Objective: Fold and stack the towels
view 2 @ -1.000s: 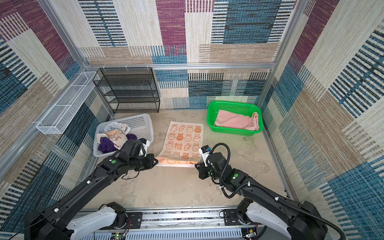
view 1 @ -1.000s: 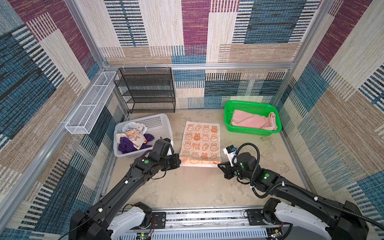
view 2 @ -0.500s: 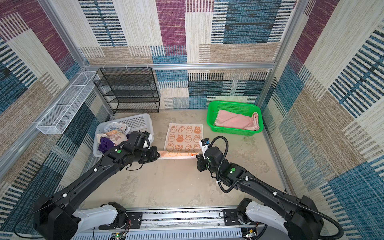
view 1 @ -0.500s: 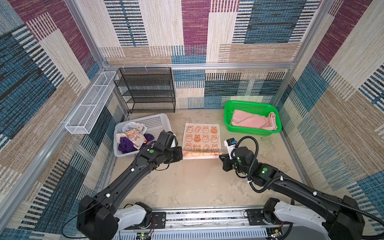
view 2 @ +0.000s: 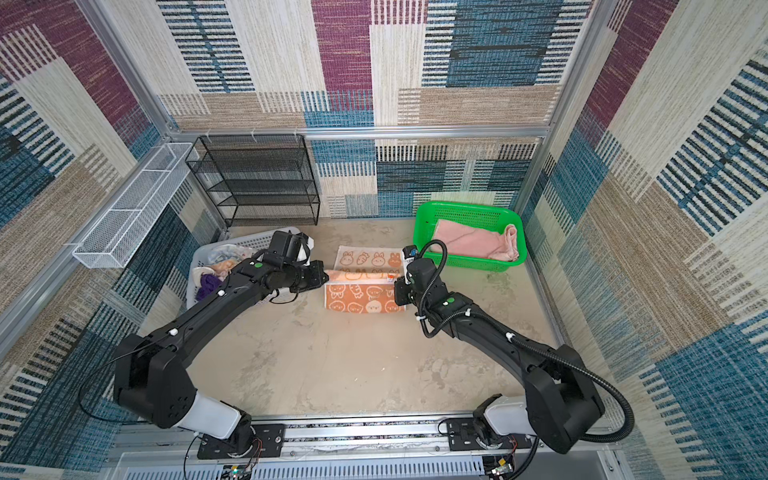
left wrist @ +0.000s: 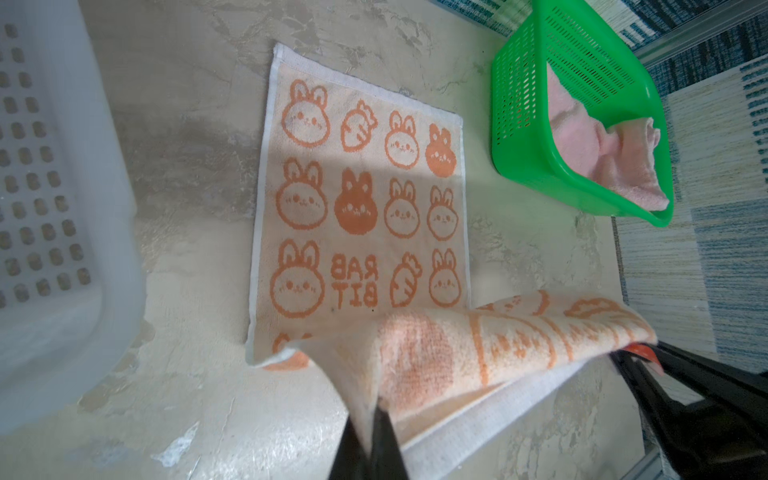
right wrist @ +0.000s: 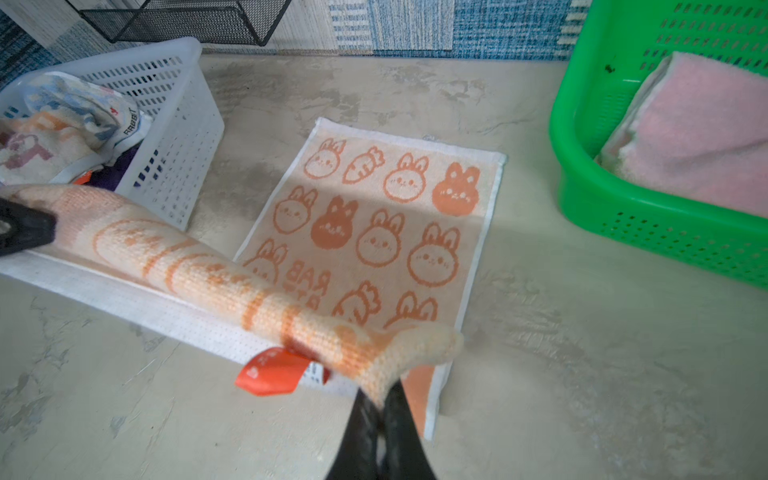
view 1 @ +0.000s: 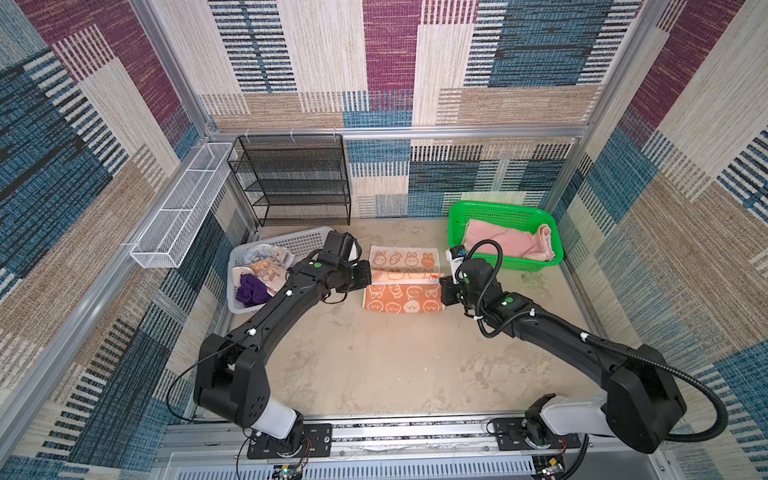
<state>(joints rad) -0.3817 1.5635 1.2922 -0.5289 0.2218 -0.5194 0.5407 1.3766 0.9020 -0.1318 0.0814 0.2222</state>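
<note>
The orange towel [view 1: 405, 259] with rabbit and carrot figures lies on the table between the two baskets. Its near edge is raised and curled back over the rest, so the darker underside [view 2: 361, 301] shows. My left gripper [left wrist: 376, 411] is shut on the raised edge's left corner [view 1: 370, 276]. My right gripper [right wrist: 380, 399] is shut on the right corner [view 1: 441, 282], beside a red tag [right wrist: 270, 372]. A pink towel [view 1: 507, 243] lies in the green basket [view 1: 505, 210]. A purple towel [view 1: 251, 291] and a whitish lettered towel [right wrist: 62, 120] sit crumpled in the white basket [view 1: 301, 243].
A black wire rack [view 1: 295, 178] stands against the back wall. A white wire shelf [view 1: 178, 208] hangs on the left wall. The white basket is close behind my left wrist, and the green basket is just beyond my right wrist.
Both grippers have moved from the table's front toward the back wall, carrying the orange towel's near edge up and over the rest of it. Both stay shut.
</note>
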